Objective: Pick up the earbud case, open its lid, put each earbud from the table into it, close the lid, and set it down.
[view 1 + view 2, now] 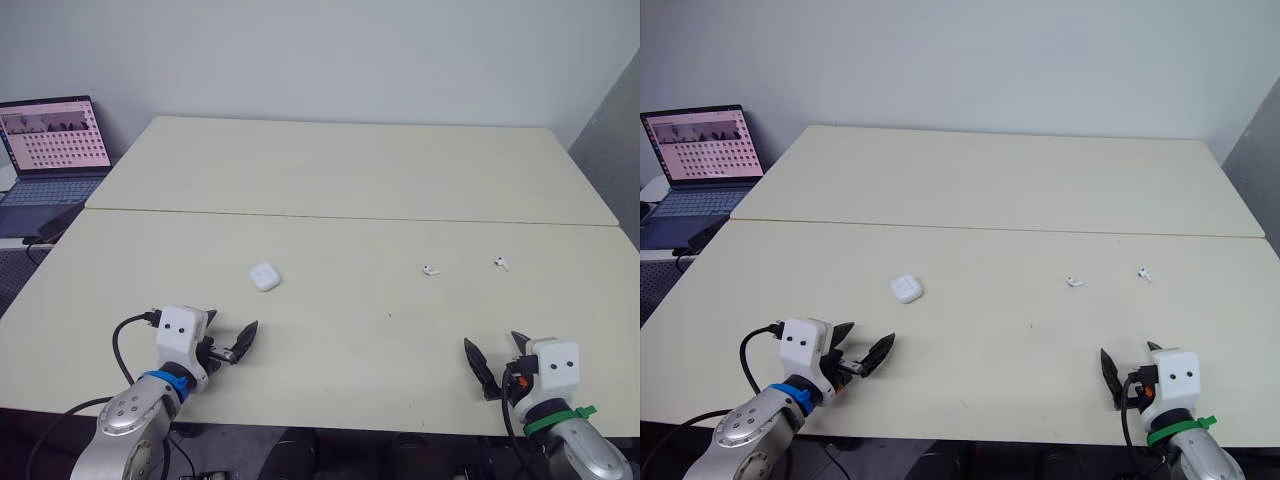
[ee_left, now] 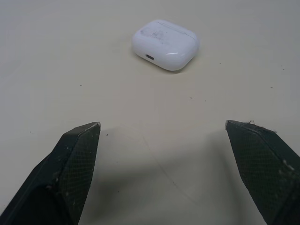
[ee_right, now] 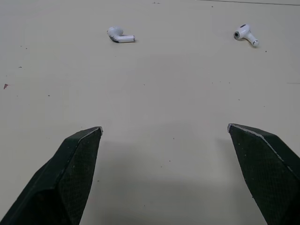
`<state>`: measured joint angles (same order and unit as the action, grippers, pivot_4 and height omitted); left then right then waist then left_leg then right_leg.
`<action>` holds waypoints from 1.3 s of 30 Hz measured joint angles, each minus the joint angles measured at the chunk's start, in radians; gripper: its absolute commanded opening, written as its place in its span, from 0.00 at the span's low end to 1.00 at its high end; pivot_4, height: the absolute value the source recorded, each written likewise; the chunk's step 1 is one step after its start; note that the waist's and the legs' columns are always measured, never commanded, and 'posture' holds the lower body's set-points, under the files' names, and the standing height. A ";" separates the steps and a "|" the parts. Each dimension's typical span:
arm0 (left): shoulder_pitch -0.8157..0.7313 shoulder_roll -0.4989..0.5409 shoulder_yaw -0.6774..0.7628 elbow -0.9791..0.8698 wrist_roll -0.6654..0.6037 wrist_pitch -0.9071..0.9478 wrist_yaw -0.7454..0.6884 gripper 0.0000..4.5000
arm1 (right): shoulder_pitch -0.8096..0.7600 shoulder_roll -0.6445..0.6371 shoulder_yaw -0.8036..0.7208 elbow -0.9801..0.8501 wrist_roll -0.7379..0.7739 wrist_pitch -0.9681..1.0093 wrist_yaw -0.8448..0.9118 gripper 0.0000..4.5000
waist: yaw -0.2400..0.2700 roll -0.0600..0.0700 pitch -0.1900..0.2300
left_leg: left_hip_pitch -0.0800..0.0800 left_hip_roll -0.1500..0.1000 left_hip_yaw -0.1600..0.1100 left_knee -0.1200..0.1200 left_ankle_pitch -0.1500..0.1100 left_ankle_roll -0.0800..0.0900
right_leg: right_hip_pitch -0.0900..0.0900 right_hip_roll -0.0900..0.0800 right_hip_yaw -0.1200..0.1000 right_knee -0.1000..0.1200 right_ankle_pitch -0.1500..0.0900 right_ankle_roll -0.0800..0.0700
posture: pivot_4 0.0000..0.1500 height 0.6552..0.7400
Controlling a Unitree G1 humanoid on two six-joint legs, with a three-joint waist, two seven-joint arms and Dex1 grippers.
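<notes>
Start-of-task pose, nothing gripped. Left gripper (image 1: 232,325) sits low over the near edge of the table (image 1: 350,190), jaws spread wide and empty. Right gripper (image 1: 493,346) is at the near edge on the other side, also spread wide and empty.

Step in hand, as judged: the approach to the first pick. The case is not yet lifted and its lid is shut.

Earbud case (image 1: 265,276) lies flat on the table, ahead of the left gripper and a little toward centre, near it but apart. In the left wrist view it sits beyond the gap between the fingertips (image 2: 89,133), not between them.

Next move probably calls for the left gripper to go forward and down, straddle the case across its narrow sides, then close. The shell is smooth and rounded and lies low, so the grip likely needs to be square or it may squirt out.

Case look: white, glossy, pebble-shaped with rounded corners, and faint smudges on the top face. The lid seam runs across the top and the charging port faces the left gripper.

First earbud (image 1: 430,270) and second earbud (image 1: 501,263) lie further right, ahead of the right gripper. They are apart from each other and well apart from the case. Both are white and lie on their sides with stems out.

Laptop (image 1: 50,150) is open at the far left, off the table.
</notes>
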<state>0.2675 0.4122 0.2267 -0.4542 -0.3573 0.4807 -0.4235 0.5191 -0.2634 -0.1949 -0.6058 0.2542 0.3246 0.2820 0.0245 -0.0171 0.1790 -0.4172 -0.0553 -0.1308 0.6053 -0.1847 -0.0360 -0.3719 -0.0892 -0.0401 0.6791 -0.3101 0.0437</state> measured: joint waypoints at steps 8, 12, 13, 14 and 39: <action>0.000 0.004 0.003 0.023 0.003 0.000 -0.003 0.99 | 0.015 0.009 0.019 0.030 -0.019 -0.052 0.000 1.00 | 0.000 0.000 0.000 | 0.000 0.000 -0.001 -0.001 0.000 0.000 | 0.000 0.000 -0.001 0.000 -0.001 0.000 | 1.00 1.00; 0.000 0.004 0.003 0.028 0.003 -0.003 -0.003 0.99 | 0.014 0.007 0.018 0.052 -0.027 -0.070 0.002 1.00 | 0.000 0.000 0.000 | 0.000 0.000 -0.001 -0.001 0.000 0.000 | 0.000 0.000 -0.001 0.000 -0.001 0.000 | 1.00 1.00; 0.000 0.004 0.003 0.029 0.003 -0.005 -0.004 0.99 | 0.013 0.007 0.018 0.058 -0.028 -0.075 0.003 1.00 | 0.000 0.000 0.000 | 0.000 0.000 -0.001 -0.001 0.000 0.000 | 0.000 0.000 -0.001 0.000 -0.001 0.000 | 1.00 1.00; -0.001 0.004 0.003 0.031 0.003 -0.006 -0.004 0.99 | 0.013 0.006 0.018 0.065 -0.029 -0.079 0.005 1.00 | 0.000 0.000 0.000 | 0.000 0.000 0.000 -0.001 0.000 0.000 | 0.000 0.000 -0.001 0.000 -0.001 0.000 | 1.00 1.00; -0.223 0.217 0.042 0.281 -0.058 -0.132 -0.332 0.99 | -0.144 -0.198 0.046 0.179 0.025 -0.155 0.256 1.00 | -0.009 0.001 0.000 | 0.003 0.000 0.002 0.003 0.002 0.002 | 0.002 0.001 0.003 0.001 0.002 -0.004 | 1.00 1.00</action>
<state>0.0442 0.6290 0.2685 -0.1730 -0.4154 0.3487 -0.7552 0.3749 -0.4612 -0.1491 -0.4264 0.2793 0.1701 0.5380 0.0159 -0.0164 0.1788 -0.4144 -0.0550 -0.1283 0.6079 -0.1832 -0.0341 -0.3701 -0.0878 -0.0370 0.6804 -0.3083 0.0392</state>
